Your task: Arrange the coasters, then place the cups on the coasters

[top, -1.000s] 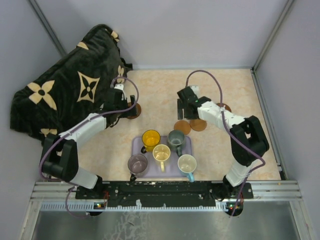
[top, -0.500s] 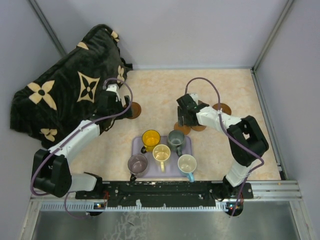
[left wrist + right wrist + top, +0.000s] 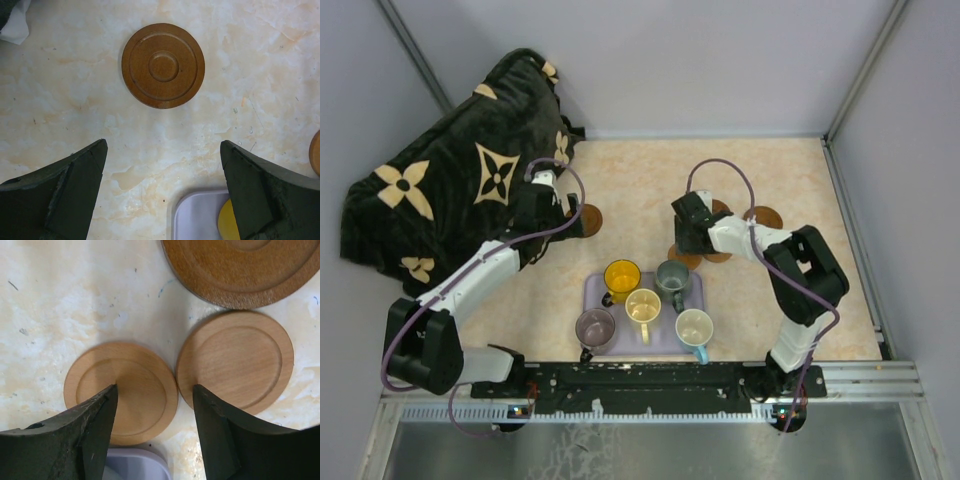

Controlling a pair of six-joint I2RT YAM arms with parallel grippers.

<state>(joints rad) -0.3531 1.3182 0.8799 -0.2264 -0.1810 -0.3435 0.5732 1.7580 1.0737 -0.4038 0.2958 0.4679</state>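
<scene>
Right gripper (image 3: 154,390), jaws apart and empty, straddles a pale coaster (image 3: 137,372) edge just beyond the tray (image 3: 135,463); one finger nears the adjacent coaster (image 3: 235,360), so pinching may drag both

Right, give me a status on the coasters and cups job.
Done: little. One coaster lies apart under the open left gripper. In hand: the right gripper, jaws apart and holding nothing, hangs over two more coasters lying side by side. Left: spreading out the coasters bunched on the right, then all five cups, which sit on the lavender tray, none on a coaster.
</scene>
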